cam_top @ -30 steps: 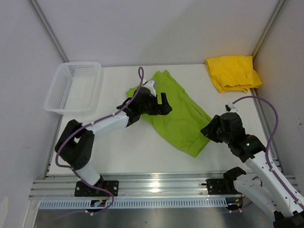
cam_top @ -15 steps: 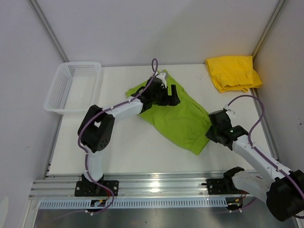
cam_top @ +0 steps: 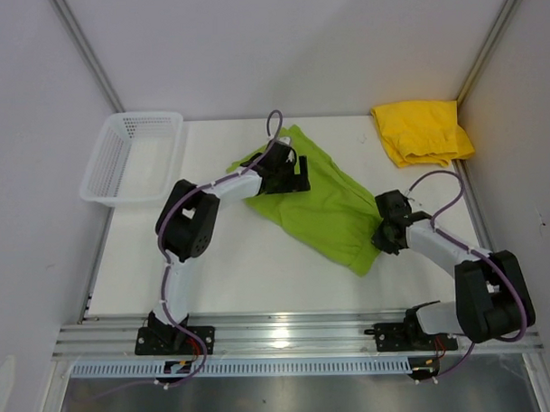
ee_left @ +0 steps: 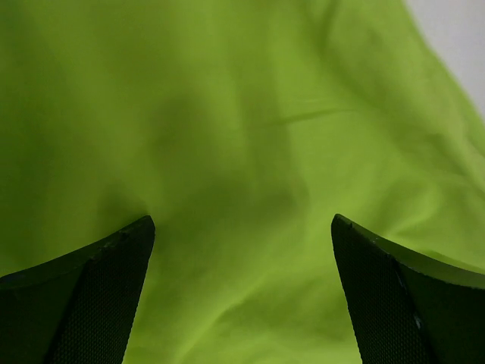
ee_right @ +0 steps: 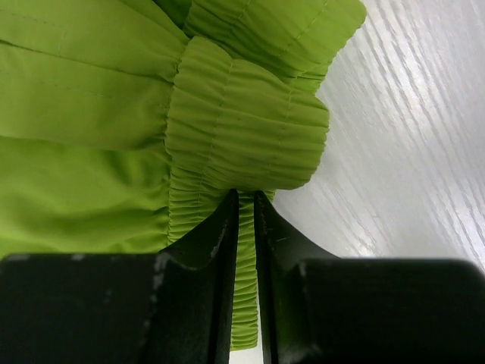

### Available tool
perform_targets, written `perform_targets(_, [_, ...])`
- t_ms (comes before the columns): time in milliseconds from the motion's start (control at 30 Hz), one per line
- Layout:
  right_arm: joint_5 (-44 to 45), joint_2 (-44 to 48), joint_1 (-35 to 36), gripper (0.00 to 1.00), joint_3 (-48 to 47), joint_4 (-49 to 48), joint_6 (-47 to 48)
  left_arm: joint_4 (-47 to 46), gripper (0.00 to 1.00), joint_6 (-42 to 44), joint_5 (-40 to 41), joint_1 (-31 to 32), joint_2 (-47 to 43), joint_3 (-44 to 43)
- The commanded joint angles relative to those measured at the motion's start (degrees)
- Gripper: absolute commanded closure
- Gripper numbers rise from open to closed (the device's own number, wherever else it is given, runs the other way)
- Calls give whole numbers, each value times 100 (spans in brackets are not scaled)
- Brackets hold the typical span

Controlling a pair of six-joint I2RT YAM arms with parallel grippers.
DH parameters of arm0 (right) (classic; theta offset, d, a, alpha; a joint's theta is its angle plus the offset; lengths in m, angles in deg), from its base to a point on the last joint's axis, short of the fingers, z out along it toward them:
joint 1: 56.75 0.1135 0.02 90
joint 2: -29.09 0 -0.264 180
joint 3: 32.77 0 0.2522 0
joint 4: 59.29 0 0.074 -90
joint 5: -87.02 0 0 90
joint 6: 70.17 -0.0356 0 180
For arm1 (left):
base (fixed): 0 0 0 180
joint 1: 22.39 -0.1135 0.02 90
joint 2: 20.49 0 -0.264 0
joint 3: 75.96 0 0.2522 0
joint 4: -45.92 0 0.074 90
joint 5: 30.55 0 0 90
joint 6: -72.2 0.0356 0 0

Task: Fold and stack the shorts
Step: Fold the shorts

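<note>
The lime green shorts (cam_top: 324,200) lie spread on the middle of the white table, running from far left to near right. My left gripper (cam_top: 301,173) is open and sits low over the cloth's far part; its view is filled with green cloth (ee_left: 242,152) between its spread fingers (ee_left: 91,296). My right gripper (cam_top: 384,229) is shut on the elastic waistband (ee_right: 246,258) at the shorts' near right edge. The yellow shorts (cam_top: 421,130) lie folded at the far right corner.
A white mesh basket (cam_top: 133,157) stands at the far left of the table. Grey walls close in on the left, right and back. The metal rail with both arm bases runs along the near edge (cam_top: 289,337).
My left gripper has moved down lower over the green shorts. My right gripper has moved down onto the shorts' near right edge and closed on the waistband.
</note>
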Motion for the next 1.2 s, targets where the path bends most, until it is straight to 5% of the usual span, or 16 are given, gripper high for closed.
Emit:
perform_targets(0, [-104,-445,29,84,-341,-315,158,313,1,-241,248,-115,84,-122])
perform_targets(300, [-139,-939,363,85,-797,-272,703,278,1,-504,406,-457,58,449])
perform_targets(733, [-586,-1906,337,78,-2248,150,2171,-829,1,-1296,1039,-589,-1796,3768])
perform_targets(833, [-928,-1635,293,51,-2284,28,2233,-812,1,-1340,1188,-589,-2472,4183])
perform_targets(867, [-1008,-1512,284,35,-2197,-34,2224,-768,1,-1288,1241,-589,-2796,4229])
perform_targets(967, [-1701,-914,118,19,-1933,-455,2189,-374,1,-1077,1478,-598,-3167,4090])
perform_targets(1167, [-3327,-272,-647,11,-1037,-1352,2101,629,1,-707,1592,-528,-3783,3316])
